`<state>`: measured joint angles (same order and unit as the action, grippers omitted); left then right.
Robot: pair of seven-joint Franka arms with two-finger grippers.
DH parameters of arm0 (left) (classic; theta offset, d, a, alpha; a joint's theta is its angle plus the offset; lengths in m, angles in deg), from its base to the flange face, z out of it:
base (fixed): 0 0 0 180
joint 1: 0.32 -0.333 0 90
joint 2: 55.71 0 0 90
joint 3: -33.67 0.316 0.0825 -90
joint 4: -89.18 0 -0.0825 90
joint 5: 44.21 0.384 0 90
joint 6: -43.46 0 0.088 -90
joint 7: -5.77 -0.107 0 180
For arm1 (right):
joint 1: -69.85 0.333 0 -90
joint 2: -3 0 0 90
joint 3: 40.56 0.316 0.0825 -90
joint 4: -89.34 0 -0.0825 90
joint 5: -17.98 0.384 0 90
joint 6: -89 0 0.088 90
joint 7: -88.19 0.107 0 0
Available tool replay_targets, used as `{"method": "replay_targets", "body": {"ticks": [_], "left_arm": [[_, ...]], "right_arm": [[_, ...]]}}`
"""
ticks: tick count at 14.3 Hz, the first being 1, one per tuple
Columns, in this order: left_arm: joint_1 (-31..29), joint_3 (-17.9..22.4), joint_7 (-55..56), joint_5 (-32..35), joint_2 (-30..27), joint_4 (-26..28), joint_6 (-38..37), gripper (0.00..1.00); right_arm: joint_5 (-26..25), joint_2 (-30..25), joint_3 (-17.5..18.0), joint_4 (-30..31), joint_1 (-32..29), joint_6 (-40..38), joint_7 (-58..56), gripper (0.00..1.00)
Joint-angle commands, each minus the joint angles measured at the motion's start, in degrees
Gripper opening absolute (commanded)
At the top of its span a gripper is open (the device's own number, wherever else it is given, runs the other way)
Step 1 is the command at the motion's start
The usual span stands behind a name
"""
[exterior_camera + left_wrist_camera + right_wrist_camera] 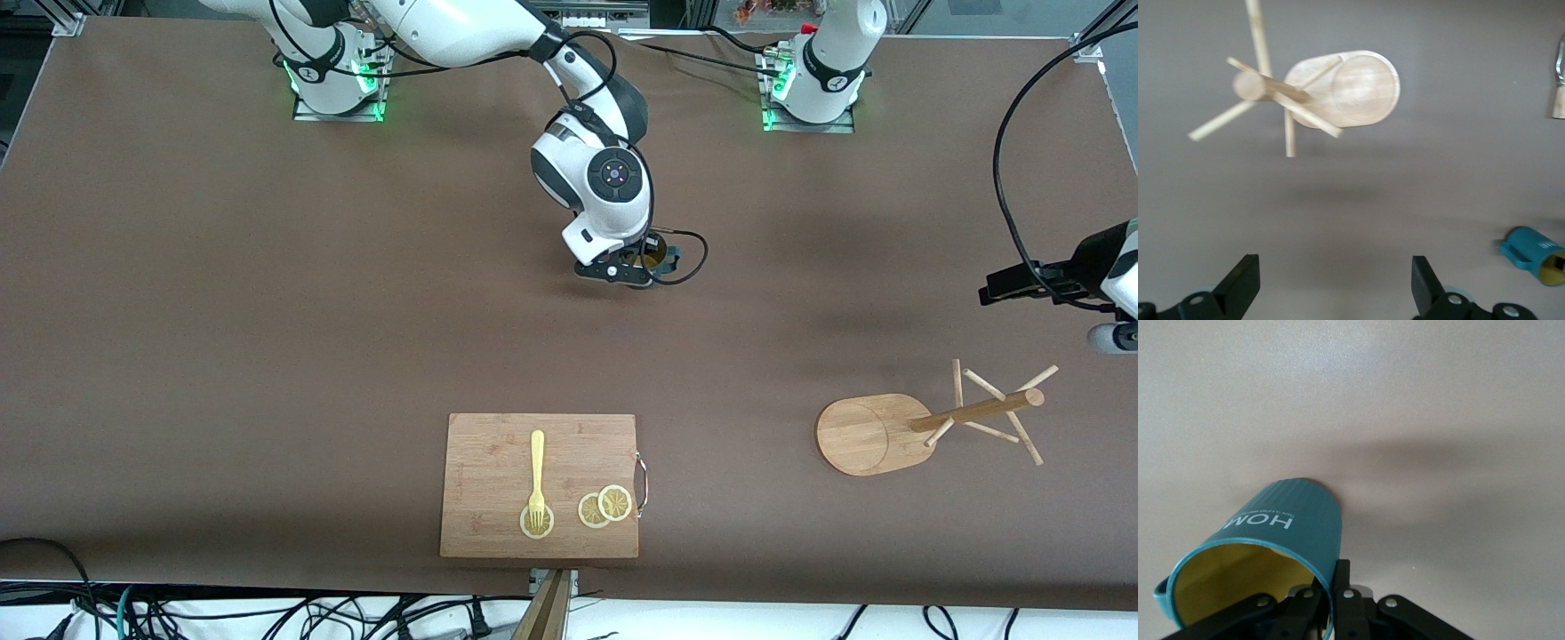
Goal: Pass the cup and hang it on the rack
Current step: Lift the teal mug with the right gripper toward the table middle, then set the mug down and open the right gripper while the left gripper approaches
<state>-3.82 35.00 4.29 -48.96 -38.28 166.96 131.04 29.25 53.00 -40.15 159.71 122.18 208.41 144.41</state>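
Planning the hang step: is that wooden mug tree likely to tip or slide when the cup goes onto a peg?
The rack probably won't tip: its flat base looks broad. It looks like light wood on bare table, so a sideways nudge may slide it. Its thin pegs seem likely to flex. The right gripper is shut on the cup; the left gripper moves open, high over the table.

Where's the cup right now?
The cup is pinched by its rim in the right gripper, at the table's middle, farther from the front camera than the cutting board. The rack stands toward the left arm's end.

White arms (498, 36), black joints, black cables
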Motion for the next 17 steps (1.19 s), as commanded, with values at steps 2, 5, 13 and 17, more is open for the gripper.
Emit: {"method": "replay_targets", "body": {"ticks": [2,5,13,17], "left_arm": [[-0.28,-1.58,-1.32,-5.26,-0.04,2.11,-1.09,1.0],[-0.28,-5.36,-9.11,-5.27,-0.04,3.44,-1.27,1.0],[-0.37,-12.74,-42.36,-5.27,-0.92,13.1,-1.09,1.0],[-0.45,-14.86,-52.01,-5.7,-1.7,18.89,1.62,1.0]], "right_arm": [[-0.81,1.41,-0.59,-1.99,1.11,0.65,1.95,0.08],[-0.64,0.89,-0.59,-2.17,1.02,0.57,3.45,0.54],[0.06,-8.06,-0.59,-3.84,-3.01,-5.5,2.57,1.0],[0.15,-15.97,-1.38,-3.04,-11.52,-15.84,0.48,1.0]]}}
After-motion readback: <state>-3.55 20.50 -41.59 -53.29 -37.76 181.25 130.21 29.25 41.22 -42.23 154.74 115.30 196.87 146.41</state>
